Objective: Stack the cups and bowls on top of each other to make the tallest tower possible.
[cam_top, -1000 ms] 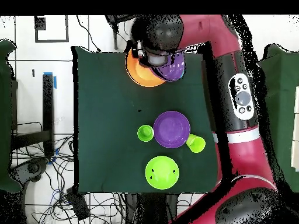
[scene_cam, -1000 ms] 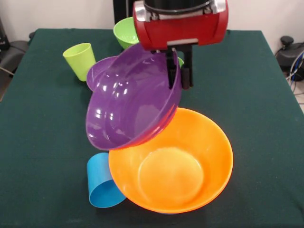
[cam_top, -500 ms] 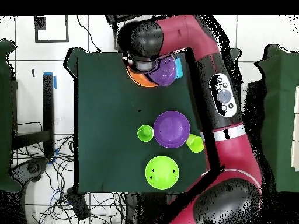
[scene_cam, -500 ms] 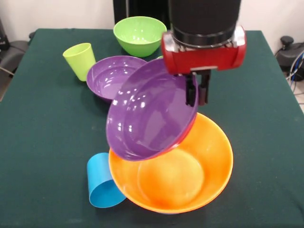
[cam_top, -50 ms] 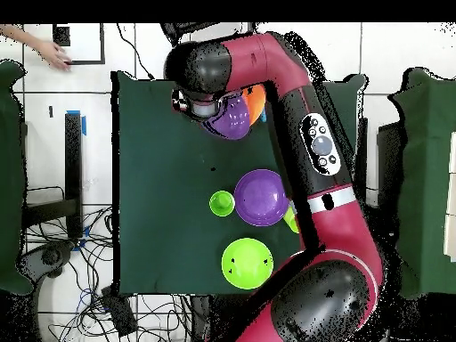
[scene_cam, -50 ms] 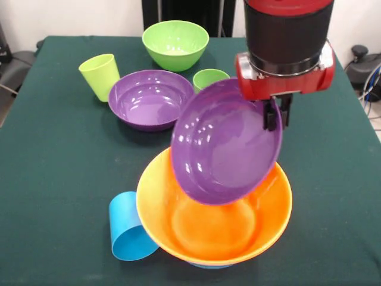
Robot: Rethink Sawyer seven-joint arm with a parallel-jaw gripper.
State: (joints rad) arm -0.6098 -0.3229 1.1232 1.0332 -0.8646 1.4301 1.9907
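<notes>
No text, label, brand, number or sign can be read in either view — the bowls and cups are plain glossy plastic and the table cloth is unmarked. The arm (cam_top, -50 ms: 313, 151) carries a small grey panel of round buttons in the overhead view, but nothing on it is legible. On the floor beyond the table's corner, a black square outline (cam_top, -50 ms: 78, 44) is marked — it holds no lettering that can be made out.
</notes>
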